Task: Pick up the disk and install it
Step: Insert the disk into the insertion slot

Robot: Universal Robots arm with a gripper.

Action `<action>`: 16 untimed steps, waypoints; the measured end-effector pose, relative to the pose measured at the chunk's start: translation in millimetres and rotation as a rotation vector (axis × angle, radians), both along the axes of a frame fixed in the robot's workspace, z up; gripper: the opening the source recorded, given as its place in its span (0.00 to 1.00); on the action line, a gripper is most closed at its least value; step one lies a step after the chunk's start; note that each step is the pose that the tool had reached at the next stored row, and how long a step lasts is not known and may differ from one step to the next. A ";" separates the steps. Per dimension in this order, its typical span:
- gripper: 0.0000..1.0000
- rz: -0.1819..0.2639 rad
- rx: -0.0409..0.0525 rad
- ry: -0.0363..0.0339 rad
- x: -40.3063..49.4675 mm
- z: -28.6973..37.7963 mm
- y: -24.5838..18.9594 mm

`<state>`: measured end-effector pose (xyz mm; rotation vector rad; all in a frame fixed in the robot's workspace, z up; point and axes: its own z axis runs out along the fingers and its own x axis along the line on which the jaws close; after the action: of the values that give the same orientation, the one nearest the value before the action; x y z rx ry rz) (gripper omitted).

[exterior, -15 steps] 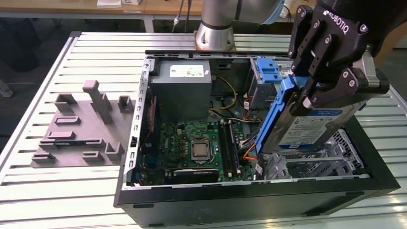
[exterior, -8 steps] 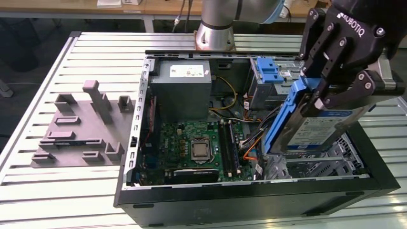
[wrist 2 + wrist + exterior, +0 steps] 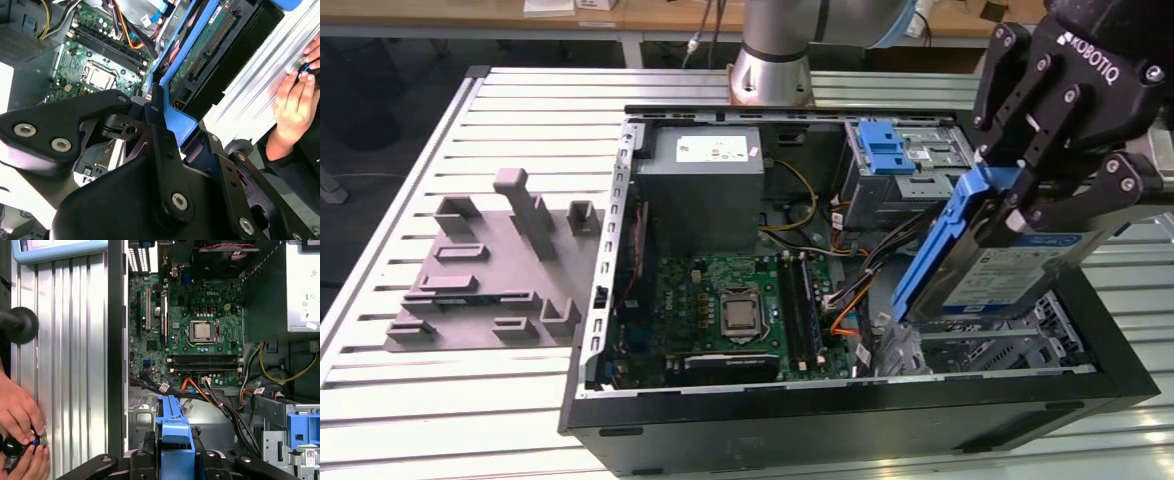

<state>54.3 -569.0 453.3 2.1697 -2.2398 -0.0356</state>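
- Exterior view: black two-finger gripper (image 3: 1021, 205) is clamped on the flat rectangular silver-grey metal disk (image 3: 1003, 262) w/ blue-and-white label and blue plastic rails. Jaws are closed onto its upper end, across the rails.
- Disk pos.: clear of any surface, hanging below the jaws over the open black tower case (image 3: 854, 415), at the corner toward the exterior view's right.
- Long axis: steeply tilted. Upper end is in the jaws, lower end slants down toward the exterior view's left, label face toward that camera.
- Key relation: disk's lower end sits just above the perforated grey metal drive bay (image 3: 994, 345) in that corner. It looks near but apart; contact can't be confirmed. Judged: disk not yet seated, axis not lined up w/ the bay.
- Second wrist view: disk (image 3: 210, 47) shows its green circuit-board underside, connector edge pointing away from the gripper (image 3: 180, 125).
- First wrist view: blue rail of the disk (image 3: 172, 425) runs straight out from the gripper (image 3: 172, 455) toward the green motherboard (image 3: 200, 335).
- Grey metal cage w/ blue plastic latch (image 3: 897, 160) stands further back in the case, apart from the disk.
- Person's hand (image 3: 20, 415) is over the ribbed aluminium table (image 3: 70, 340) beside the case, well apart from the disk.
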 end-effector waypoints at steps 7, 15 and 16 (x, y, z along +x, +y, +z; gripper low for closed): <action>0.36 -0.001 -0.0001 -0.0002 12.3 -4.1 0.0; 0.36 -0.001 0.0000 -0.0001 14.3 -4.7 0.0; 0.36 -0.001 0.0001 -0.0002 15.2 -4.8 0.0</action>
<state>69.5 -569.0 448.5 2.1689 -2.2410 -0.0355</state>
